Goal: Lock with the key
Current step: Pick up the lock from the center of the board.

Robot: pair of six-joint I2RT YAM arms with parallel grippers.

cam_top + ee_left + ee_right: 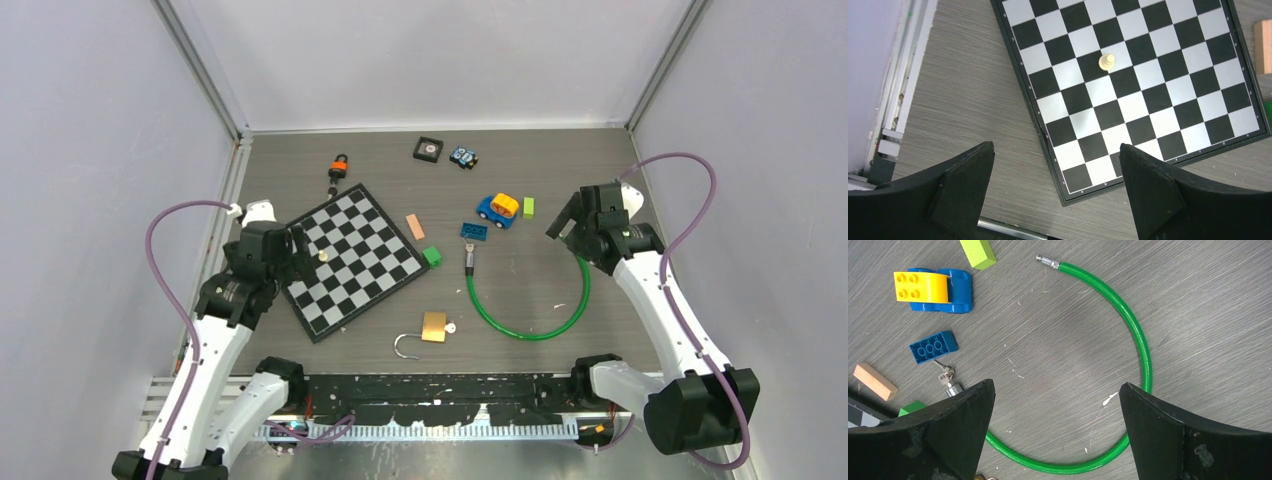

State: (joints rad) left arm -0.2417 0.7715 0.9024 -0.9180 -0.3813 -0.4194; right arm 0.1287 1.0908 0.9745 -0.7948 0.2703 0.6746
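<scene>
Near the table's front edge, about centre, you have the brass padlock (pixel 433 327) lying flat, its shackle swung open, with a small key (pixel 452 325) touching its right side. Just to its right curves the green cable (pixel 530 336); to the left and farther back lies the chessboard (pixel 365 262). Your left gripper (pixel 1055 150) hovers over the board's left edge and your right gripper (pixel 1055 390) over the cable, both with jaws spread wide and holding nothing.

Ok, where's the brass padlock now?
In the top view, the brass padlock lies centre front, shackle open, between the chessboard and the green cable.
</scene>
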